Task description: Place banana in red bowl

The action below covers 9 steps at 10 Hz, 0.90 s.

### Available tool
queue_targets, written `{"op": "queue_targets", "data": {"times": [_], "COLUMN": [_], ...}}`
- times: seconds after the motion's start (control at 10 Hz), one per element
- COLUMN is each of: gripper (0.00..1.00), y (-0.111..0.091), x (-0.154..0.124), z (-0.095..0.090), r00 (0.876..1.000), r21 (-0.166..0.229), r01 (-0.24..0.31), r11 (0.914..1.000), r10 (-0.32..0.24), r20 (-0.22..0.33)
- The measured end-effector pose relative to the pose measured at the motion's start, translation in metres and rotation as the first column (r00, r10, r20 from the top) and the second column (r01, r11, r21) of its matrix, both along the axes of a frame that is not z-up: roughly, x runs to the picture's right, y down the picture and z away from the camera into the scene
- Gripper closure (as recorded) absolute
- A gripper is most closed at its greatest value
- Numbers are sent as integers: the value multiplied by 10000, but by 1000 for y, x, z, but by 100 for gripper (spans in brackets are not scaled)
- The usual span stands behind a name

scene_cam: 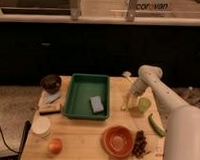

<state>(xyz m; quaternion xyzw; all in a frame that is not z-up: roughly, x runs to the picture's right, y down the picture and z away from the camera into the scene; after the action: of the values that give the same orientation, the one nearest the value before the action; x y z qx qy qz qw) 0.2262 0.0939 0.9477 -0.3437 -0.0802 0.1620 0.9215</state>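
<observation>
The red bowl [118, 141] stands empty near the table's front edge, right of the middle. A pale yellow, elongated thing that looks like the banana [127, 101] lies just right of the green tray. My white arm reaches down from the right, and the gripper [129, 97] is right at the banana, behind and a little right of the bowl. It does not hold the banana yet.
A green tray [75, 98] holds a blue-grey sponge [96, 104]. A light green round object [144, 104] and a green vegetable [155, 125] lie right of the gripper, with a dark clump [140, 144] beside the bowl. A dark bowl [51, 83], brush [49, 109], white cup [41, 126] and orange [54, 145] are at the left.
</observation>
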Motion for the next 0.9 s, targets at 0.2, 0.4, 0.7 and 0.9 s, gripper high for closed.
{"op": "queue_targets", "data": {"times": [0.2,0.4,0.7,0.9], "gripper": [46,67,96,100], "y": [-1,-2,-4,-5], "x": [0,0,-6,-7], "z": [-3,-6,-6,-8], "r00": [9999,9997,9995,9992], "r21": [96,141,48,14], "r01": [-13,5,153,256], "r11": [10000,9999,9999,9997], "r10": [14,-1,-152,-255], "r20": [-110,-255,-290,-313]}}
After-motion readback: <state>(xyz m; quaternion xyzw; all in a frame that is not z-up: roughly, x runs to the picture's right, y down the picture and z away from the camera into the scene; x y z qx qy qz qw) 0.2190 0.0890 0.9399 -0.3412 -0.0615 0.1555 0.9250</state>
